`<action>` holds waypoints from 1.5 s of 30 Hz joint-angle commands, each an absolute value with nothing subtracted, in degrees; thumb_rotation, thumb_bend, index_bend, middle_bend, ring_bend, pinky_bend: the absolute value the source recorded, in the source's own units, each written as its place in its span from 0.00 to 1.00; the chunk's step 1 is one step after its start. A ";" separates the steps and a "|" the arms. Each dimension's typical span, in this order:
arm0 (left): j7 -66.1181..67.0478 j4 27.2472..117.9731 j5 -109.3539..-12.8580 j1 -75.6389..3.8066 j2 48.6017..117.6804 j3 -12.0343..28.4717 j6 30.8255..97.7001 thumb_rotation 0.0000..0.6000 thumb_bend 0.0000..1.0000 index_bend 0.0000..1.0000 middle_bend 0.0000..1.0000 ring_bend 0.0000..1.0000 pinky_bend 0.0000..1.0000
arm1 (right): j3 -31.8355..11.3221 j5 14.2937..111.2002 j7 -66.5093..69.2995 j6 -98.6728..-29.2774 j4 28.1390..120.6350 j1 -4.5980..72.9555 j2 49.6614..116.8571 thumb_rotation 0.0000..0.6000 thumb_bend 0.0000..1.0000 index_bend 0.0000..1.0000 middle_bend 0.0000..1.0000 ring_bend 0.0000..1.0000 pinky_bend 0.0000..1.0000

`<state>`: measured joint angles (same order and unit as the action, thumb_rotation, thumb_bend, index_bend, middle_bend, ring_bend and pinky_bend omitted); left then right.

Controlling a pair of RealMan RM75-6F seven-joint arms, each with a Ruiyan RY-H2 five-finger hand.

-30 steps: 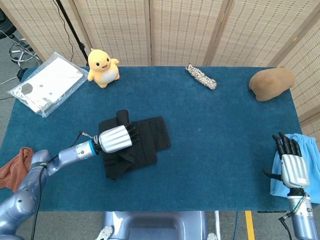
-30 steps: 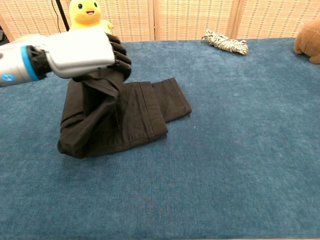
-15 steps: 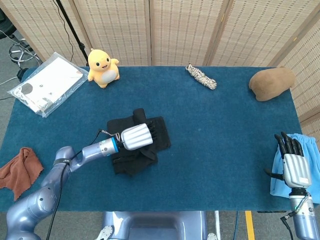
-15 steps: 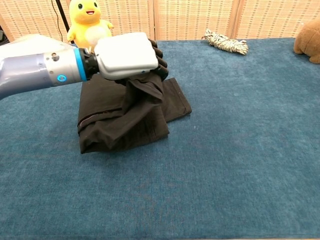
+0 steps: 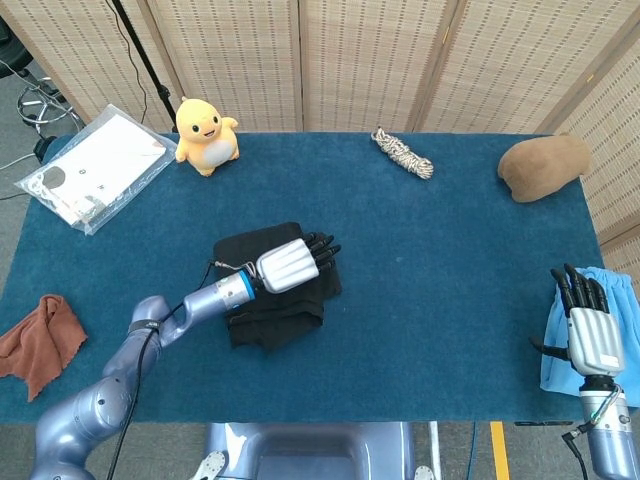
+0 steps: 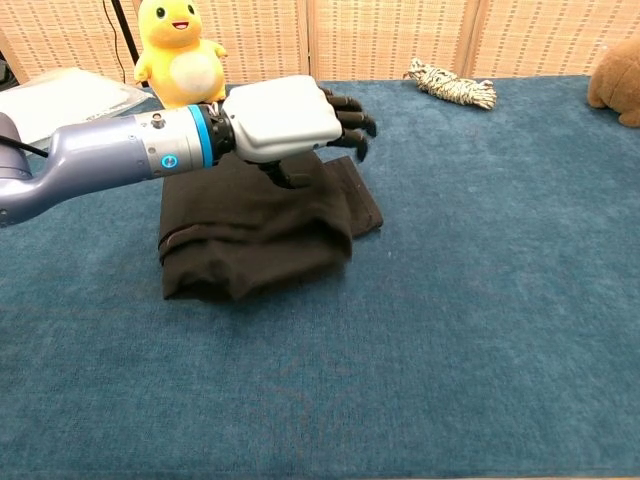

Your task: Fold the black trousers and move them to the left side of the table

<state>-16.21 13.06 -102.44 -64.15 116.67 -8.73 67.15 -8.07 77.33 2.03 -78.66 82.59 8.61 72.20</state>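
Nearest, at the front right edge of the table [image 5: 420, 330], hung the right hand [image 5: 588, 338], fingers straight and slightly apart, holding nothing, parked over a blue cloth [image 5: 620, 300] off the table's corner. Probably kept there to stay clear of the fold. Not visible in the chest view.

Off the front left corner lay a rust-red rag [image 5: 38, 330], well apart from the work.

Further in, left of centre, sat the trousers [image 6: 250, 235] as a thick dark bundle, one layer doubled over another, with a flat corner poking out on the far right side. Looked folded, though loosely, and not yet shifted to the left side; the move likely remained.

Just above the bundle's far right part reached the left hand [image 6: 295, 118], palm down, fingers extended and spread beyond the cloth's edge, the thumb angled down toward the fabric. Appeared empty, with no cloth visibly gripped; whether the thumb touched the trousers could not be told. Seemed placed there having just laid the top layer over, or ready to press it flat. In the head view, the same hand [image 5: 296, 263] covered the trousers [image 5: 265, 310] near their far right corner.

Farthest back: a plastic bag [image 5: 95, 165] off the left corner, a yellow duck [image 5: 205, 133], a rope [image 5: 403, 153] and a brown plush [image 5: 542, 165] along the far edge, all well clear.
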 commanded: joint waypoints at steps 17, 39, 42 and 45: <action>-25.80 19.15 -101.36 -57.16 109.84 -7.86 85.74 1.00 0.20 0.02 0.00 0.00 0.18 | -8.03 76.89 1.44 -78.53 82.87 8.49 72.21 1.00 0.00 0.00 0.00 0.00 0.00; -37.13 13.90 -104.12 -37.77 103.28 -14.81 90.28 1.00 0.20 0.37 0.28 0.26 0.33 | -7.22 77.75 -0.56 -78.38 83.22 8.80 73.47 1.00 0.00 0.00 0.00 0.00 0.00; -37.13 13.27 -104.98 -38.19 104.14 -15.59 88.70 1.00 0.20 0.39 0.30 0.28 0.33 | -7.29 77.66 -0.49 -78.55 83.28 8.69 73.39 1.00 0.00 0.00 0.00 0.00 0.00; -36.96 12.76 -104.98 -38.14 104.50 -15.55 88.19 1.00 0.20 0.40 0.31 0.29 0.33 | -7.48 77.43 -0.33 -78.68 83.26 8.60 73.26 1.00 0.00 0.00 0.00 0.00 0.00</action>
<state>-37.01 12.85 -104.99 -38.11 104.40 -15.57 88.29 -7.46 77.46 -0.35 -78.68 83.26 8.60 73.27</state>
